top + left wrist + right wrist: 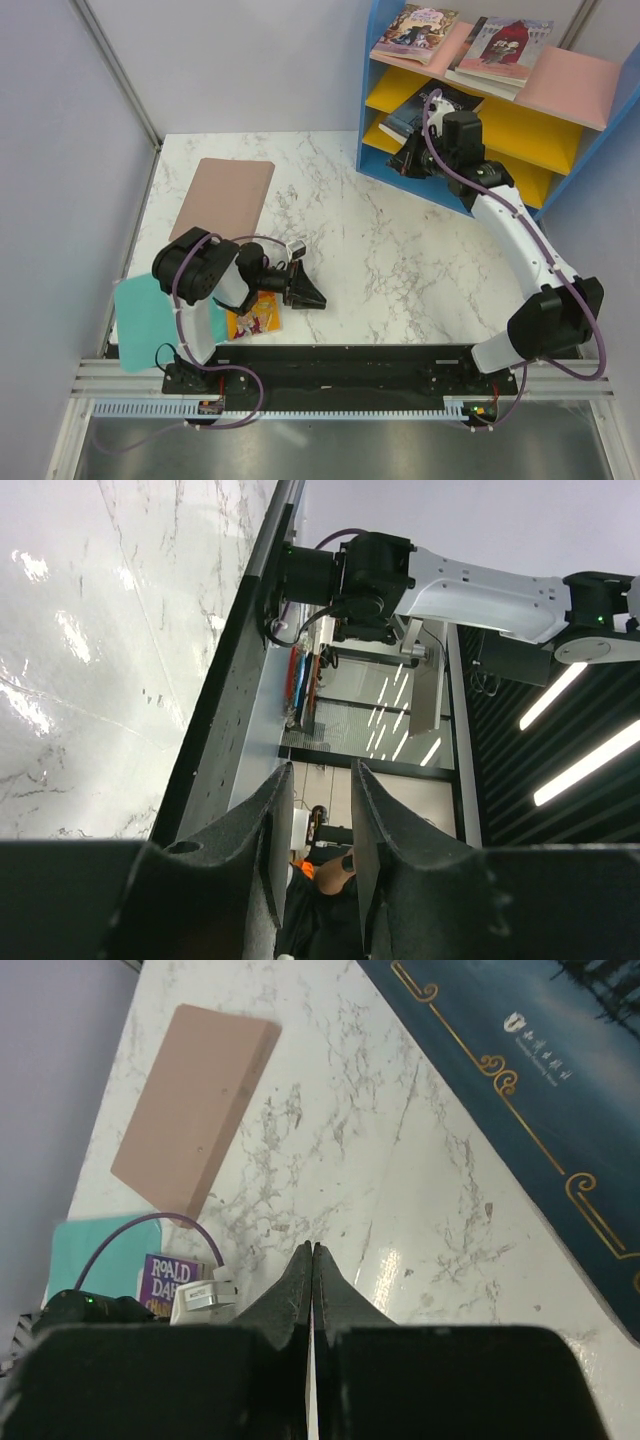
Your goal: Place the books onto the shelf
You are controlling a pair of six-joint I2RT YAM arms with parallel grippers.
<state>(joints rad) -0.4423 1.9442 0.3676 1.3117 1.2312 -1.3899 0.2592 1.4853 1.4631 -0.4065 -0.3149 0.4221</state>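
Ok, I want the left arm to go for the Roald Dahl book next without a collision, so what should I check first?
1. Left gripper open and empty: ok, fingers apart with nothing between them.
2. Roald Dahl book within reach: ok, it lies flat on the table beside that gripper.
3. Right gripper empty: ok, it is shut on nothing.
4. That gripper clear of the shelf: not ok, it sits at the lower yellow boards.
5. Free room on the pink top board: ok, its right end is bare.
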